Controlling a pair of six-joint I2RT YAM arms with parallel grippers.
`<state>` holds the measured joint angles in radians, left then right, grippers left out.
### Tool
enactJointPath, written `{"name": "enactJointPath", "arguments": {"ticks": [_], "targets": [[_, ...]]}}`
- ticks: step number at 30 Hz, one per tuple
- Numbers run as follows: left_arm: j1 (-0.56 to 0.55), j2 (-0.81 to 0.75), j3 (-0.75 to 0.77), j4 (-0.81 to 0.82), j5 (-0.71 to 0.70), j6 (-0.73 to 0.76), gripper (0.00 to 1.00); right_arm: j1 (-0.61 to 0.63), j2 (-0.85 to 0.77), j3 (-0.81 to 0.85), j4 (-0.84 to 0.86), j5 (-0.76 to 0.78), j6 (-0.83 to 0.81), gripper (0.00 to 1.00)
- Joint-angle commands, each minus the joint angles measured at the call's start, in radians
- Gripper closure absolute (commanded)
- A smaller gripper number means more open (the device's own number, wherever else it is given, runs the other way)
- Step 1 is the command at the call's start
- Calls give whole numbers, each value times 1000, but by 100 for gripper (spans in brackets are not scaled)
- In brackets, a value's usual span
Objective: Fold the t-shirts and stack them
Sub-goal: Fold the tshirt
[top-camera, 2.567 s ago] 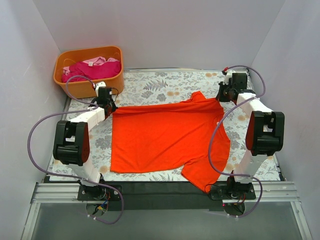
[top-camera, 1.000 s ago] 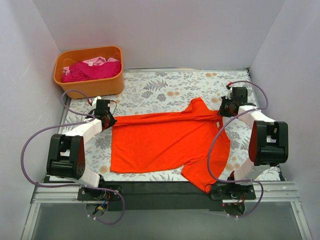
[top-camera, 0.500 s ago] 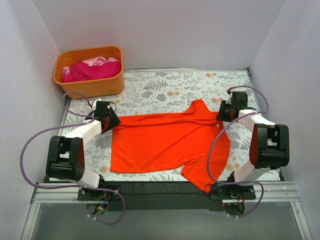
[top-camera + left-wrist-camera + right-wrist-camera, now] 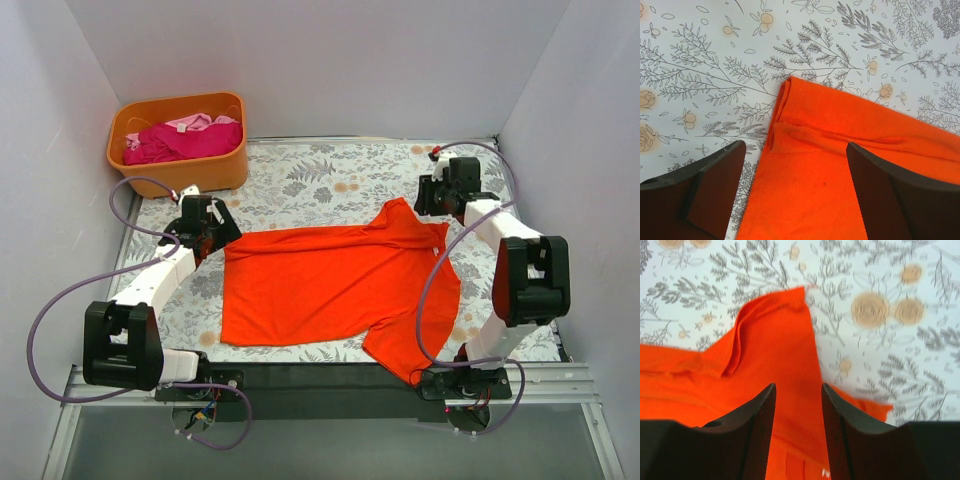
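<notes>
Fingers (image 4: 710,185) of L gripper (image 4: 795,146) apart over tee (image 4: 840,180) corner; R gripper (image 4: 798,387) apart too, nothing held. Advice: pinch both corners same depth, lift together, keep edge taut.

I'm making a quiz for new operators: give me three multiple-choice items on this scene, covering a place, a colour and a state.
1. Where is the tub? A far left B near right C centre
2. What colour is the spread shirt? A pale pink B orange-red C blue
3. How do the jaws of the left gripper stand? A shut on cloth B open C shut, empty
Answers: 1A, it stands at the far left corner. 2B, bright orange-red throughout. 3B, a wide gap shows above the shirt's corner.
</notes>
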<state>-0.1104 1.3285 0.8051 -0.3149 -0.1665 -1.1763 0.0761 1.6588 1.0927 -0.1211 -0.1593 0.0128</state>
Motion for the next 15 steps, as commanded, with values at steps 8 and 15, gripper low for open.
{"name": "enactJointPath", "arguments": {"ticks": [8,15], "targets": [[-3,-124,-82,-1,4,29,24,45,257,252,38,-14,-125,60],[-8,-279,-156,-9,61,14,24,59,384,366,14,-2,-132,61]]}}
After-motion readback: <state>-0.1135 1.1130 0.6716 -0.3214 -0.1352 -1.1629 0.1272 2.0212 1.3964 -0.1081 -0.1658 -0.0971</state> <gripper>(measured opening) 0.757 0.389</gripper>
